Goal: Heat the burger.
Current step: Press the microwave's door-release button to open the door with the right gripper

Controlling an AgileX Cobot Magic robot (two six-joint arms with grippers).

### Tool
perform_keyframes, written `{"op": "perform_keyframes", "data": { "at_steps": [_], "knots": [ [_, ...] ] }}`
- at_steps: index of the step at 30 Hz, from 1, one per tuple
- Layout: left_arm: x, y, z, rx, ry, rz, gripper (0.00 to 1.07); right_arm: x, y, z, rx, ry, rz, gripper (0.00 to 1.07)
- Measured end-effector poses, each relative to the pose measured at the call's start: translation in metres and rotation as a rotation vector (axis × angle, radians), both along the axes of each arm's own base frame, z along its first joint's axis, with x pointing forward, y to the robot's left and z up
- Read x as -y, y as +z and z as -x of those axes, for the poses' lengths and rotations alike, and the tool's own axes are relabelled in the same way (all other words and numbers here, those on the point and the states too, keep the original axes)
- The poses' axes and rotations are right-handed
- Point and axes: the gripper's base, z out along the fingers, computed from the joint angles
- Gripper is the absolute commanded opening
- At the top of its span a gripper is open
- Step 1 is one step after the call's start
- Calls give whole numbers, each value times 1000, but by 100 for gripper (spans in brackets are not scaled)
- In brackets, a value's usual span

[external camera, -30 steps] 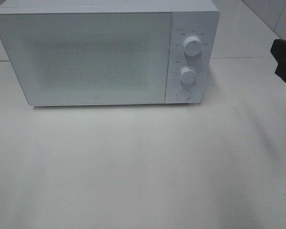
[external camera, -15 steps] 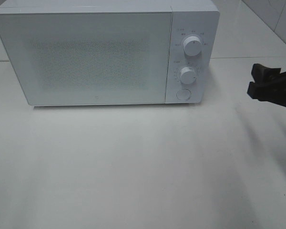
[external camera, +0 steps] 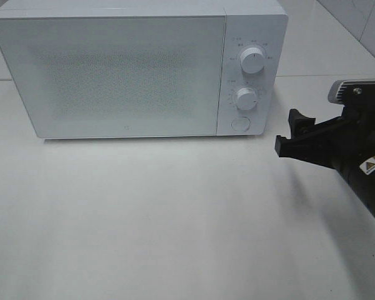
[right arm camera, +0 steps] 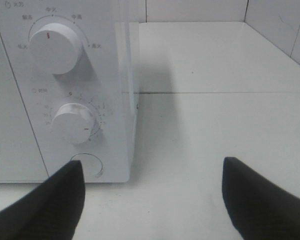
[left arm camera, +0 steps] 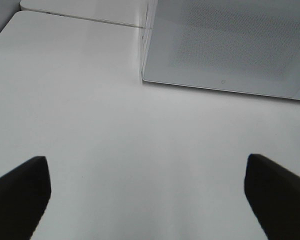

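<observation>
High view: a boxy white microwave [external camera: 125, 69] with its door shut, the panel matte and finely speckled, sits on a smooth glossy white table [external camera: 175, 219]. The black right gripper [external camera: 287, 133] is beside the control side, jaws apart, holding nothing.

Left wrist: the blunt black left gripper [left arm camera: 146, 165] is spread wide above the table.

Right wrist: round white upper knob [right arm camera: 55, 47], lower knob [right arm camera: 72, 122], and a flat circular button [right arm camera: 90, 165].

The burger is in no view, so I cannot tell where it is.
</observation>
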Motion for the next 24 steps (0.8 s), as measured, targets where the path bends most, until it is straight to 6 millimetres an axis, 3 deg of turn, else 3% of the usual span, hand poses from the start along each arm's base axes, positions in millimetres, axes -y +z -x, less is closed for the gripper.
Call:
{"op": "perform_keyframes", "data": {
  "at_steps": [12,24],
  "knots": [
    [0,0,0,0,0,0,98,-35,-8,-7,-11,40,-14,72],
    [0,0,0,0,0,0,98,-39,-6,-11,-5,31,-91,68]
  ]
}}
